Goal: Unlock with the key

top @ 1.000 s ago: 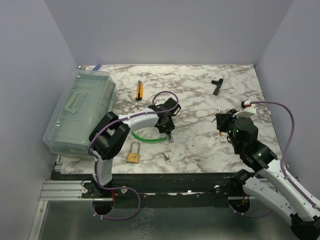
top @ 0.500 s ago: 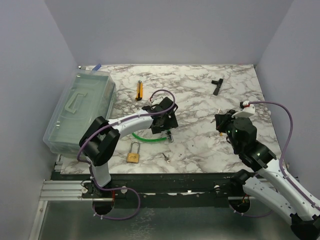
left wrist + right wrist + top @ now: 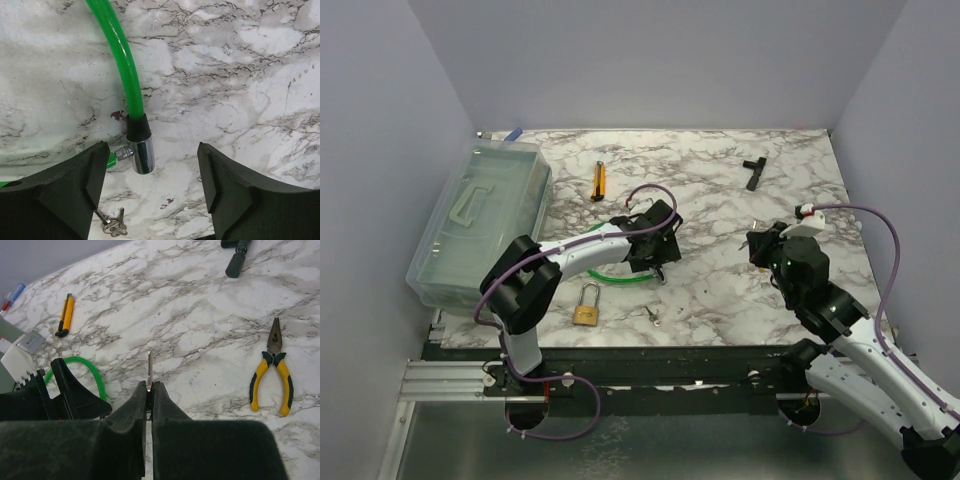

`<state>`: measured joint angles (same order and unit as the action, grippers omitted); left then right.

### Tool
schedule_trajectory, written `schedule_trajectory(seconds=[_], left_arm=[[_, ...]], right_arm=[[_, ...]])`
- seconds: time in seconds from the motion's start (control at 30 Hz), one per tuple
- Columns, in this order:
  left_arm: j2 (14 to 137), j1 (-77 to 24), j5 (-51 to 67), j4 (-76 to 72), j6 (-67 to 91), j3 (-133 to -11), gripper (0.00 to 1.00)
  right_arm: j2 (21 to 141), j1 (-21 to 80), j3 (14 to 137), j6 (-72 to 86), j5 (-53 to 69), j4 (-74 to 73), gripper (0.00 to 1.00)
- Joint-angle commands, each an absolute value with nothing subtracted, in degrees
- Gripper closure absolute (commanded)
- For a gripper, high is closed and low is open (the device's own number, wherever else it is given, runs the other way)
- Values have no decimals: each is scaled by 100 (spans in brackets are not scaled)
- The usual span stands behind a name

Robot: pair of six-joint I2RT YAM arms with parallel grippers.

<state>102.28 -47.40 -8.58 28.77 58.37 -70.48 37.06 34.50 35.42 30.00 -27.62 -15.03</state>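
**A:** What does the right wrist view give that the overhead one doesn't?

**B:** The key (image 3: 149, 365). It's a thin silver blade standing straight up out of the right gripper (image 3: 149, 386), whose fingers are pinched tight on it. From above, that gripper is just a dark lump right of centre and the key is too small to pick out. The wrist view also shows pliers (image 3: 274, 367) at frame right. Overhead, the arm hides them.

**A:** And the left wrist view?

**B:** The left gripper (image 3: 152, 165) is spread wide, low over the table (image 3: 240, 60). The metal end (image 3: 141, 155) of the green cable (image 3: 125, 65) lies between its fingers, nearer the frame-left one. At the bottom edge a key bunch (image 3: 114, 226) pokes out beside that finger.

**A:** What else lies about?

**B:** Overhead, a padlock (image 3: 585, 308) sits lower left of centre, near the bunch. There's a clear box (image 3: 480, 225) along the left edge, a knife (image 3: 599, 181) at upper centre-left and a black handle (image 3: 753, 172) at upper right. The left arm covers part of the cable.

**A:** Arm poses?

**B:** The left arm reaches from the bottom edge up and right, with its wrist bent down. The right arm slants in from the lower right corner, its gripper off the marble and aimed toward the left gripper.
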Motion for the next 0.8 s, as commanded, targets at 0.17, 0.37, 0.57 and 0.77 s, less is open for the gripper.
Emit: schedule_trajectory(seconds=[0.17,0.37,0.57,0.77], left_arm=[[10561,-4836,-1028,2867,5964,-7116,26],[10765,-4843,-998,2862,5932,-7221,29],[10925,-4847,-1050,2865,5907,-7300,40],[11060,-4844,-1111,2873,5775,-7389,54]], right_arm=[[3613,3428,3391,3015,-2716,-1345,100],[3584,3433,3376,3015,-2696,-1353,100],[3560,3427,3339,3043,-2668,-1354,100],[3551,3436,3328,3067,-2653,-1362,99]])
